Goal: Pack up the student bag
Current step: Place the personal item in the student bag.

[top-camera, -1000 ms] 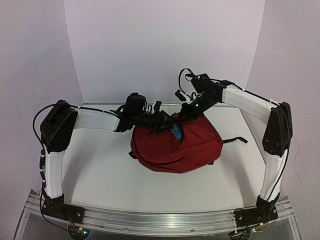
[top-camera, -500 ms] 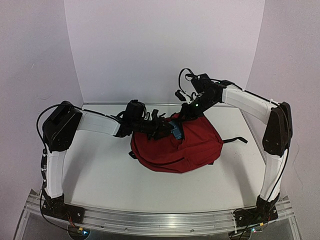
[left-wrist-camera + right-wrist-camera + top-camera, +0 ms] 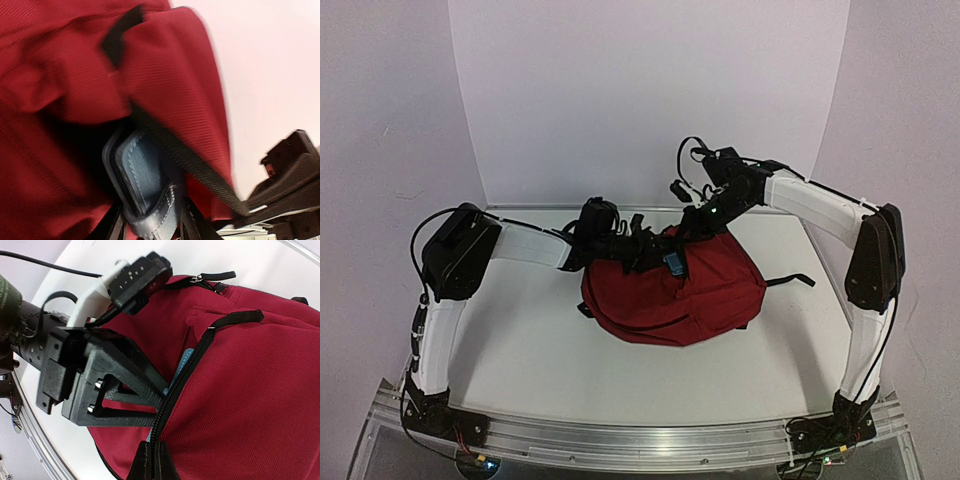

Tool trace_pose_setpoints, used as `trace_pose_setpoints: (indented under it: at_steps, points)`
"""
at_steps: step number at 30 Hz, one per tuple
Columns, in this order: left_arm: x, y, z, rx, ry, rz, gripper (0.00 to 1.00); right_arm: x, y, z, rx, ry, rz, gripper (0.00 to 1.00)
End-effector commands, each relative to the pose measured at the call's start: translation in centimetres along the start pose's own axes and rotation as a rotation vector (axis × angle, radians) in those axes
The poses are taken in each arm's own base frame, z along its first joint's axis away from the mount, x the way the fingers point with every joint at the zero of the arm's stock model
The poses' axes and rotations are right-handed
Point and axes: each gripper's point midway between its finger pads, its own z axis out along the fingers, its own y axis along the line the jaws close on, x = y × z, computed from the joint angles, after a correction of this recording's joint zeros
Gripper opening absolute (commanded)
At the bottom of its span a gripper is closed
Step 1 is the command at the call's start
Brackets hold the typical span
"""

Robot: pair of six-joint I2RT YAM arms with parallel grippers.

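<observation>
The student bag point(image 3: 670, 300), dark red with black straps, lies in the middle of the table. Its top opening faces the back. My left gripper point(image 3: 152, 210) is shut on a small blue oblong case point(image 3: 145, 185) and holds it in the mouth of the bag point(image 3: 165, 75). From above, the blue case point(image 3: 672, 262) pokes out of the opening beside the left gripper point(image 3: 655, 255). My right gripper point(image 3: 152, 452) is shut on the black zipper edge of the bag point(image 3: 250, 390) and holds the opening up. The right wrist view also shows the left gripper's fingers point(image 3: 125, 385) and a sliver of the case point(image 3: 186, 357).
A black strap point(image 3: 790, 281) trails from the bag's right side onto the white table point(image 3: 520, 340). A black webbing loop point(image 3: 235, 317) and a zip pull point(image 3: 215, 276) lie on the bag's top. A white wall point(image 3: 650, 100) closes off the back.
The left arm's elbow has swung right and its wrist has pushed closer to the bag. The blue case stays at the opening. The right arm has not moved.
</observation>
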Motion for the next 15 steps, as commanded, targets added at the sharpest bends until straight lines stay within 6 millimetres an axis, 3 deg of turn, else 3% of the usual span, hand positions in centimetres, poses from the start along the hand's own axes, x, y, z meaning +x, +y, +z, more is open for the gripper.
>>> trace_pose_setpoints:
  at_steps: [1,5,10,12,15]
  points:
    - [-0.8,-6.4,-1.2,0.149,-0.021,0.14,0.34,-2.2,3.3,-3.0,-0.072,-0.084,-0.051,0.0]
    - [0.2,-6.1,-1.3,0.143,0.011,0.146,0.31,-2.2,3.3,-3.0,-0.073,-0.085,-0.053,0.0]
    - [0.4,-3.1,0.6,0.177,0.043,0.033,0.28,-2.5,3.5,-3.1,-0.083,-0.09,-0.05,0.0]
    - [0.4,-2.5,0.8,0.215,0.037,0.01,0.2,-2.8,3.6,-3.3,-0.082,-0.099,-0.053,0.0]
    - [0.5,-2.8,-0.4,0.258,-0.008,0.026,0.05,-3.1,3.5,-3.8,-0.073,-0.109,-0.051,0.0]
